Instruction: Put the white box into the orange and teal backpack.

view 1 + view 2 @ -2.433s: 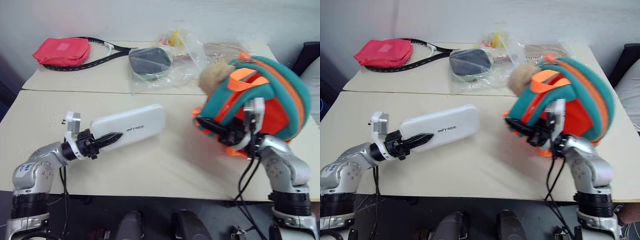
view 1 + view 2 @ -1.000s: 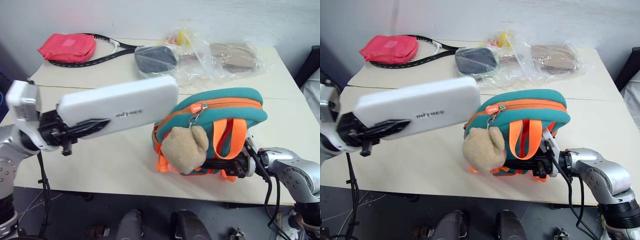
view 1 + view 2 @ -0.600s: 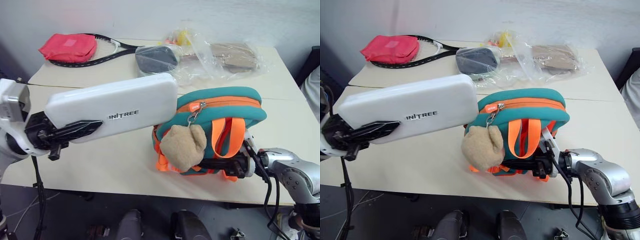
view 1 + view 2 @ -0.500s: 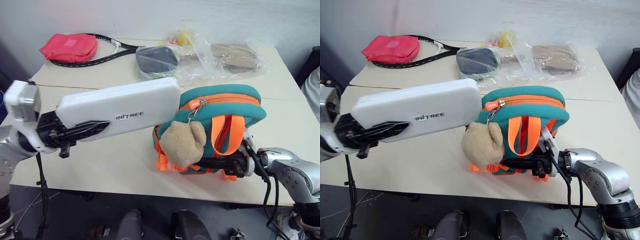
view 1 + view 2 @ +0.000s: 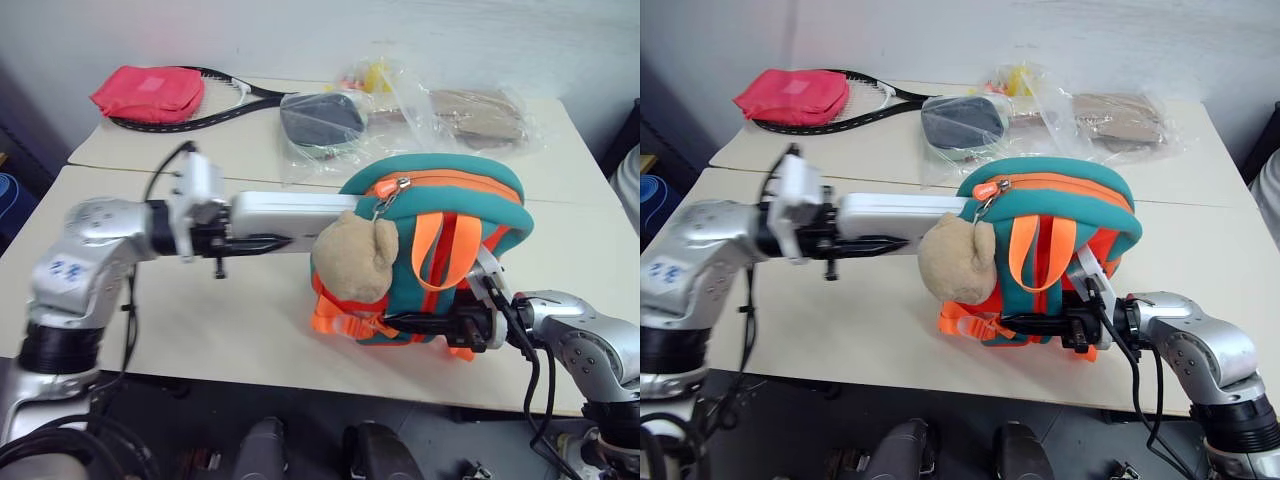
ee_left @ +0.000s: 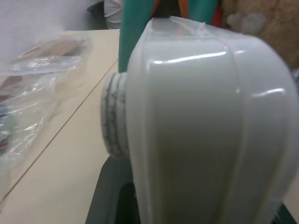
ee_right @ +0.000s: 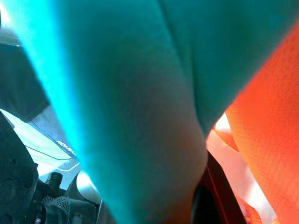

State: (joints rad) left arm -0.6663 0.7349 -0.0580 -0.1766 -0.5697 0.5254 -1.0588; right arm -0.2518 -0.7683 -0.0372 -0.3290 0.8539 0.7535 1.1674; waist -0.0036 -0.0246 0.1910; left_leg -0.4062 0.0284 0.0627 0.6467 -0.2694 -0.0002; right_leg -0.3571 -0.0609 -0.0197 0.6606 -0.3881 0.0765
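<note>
The orange and teal backpack stands upright on the table, its tan plush bear hanging from the zipper at its left side. My right gripper is shut on the backpack's lower orange part and straps. My left gripper is shut on the white box, which it holds level and edge-on above the table, pointing at the backpack. The box's far end is hidden behind the bear and the teal rim, so I cannot tell whether it is inside. In the left wrist view the white box nearly meets the teal edge.
At the back of the table lie a flat red pouch, a black tennis racket and clear plastic bags, one holding a dark grey case. A seam between two tabletops runs behind the box.
My left arm has swung the white box to the right and higher, rolling it edge-on, and its far end has gone behind the bear. The backpack and right gripper have moved too, and the backpack now stands upright.
</note>
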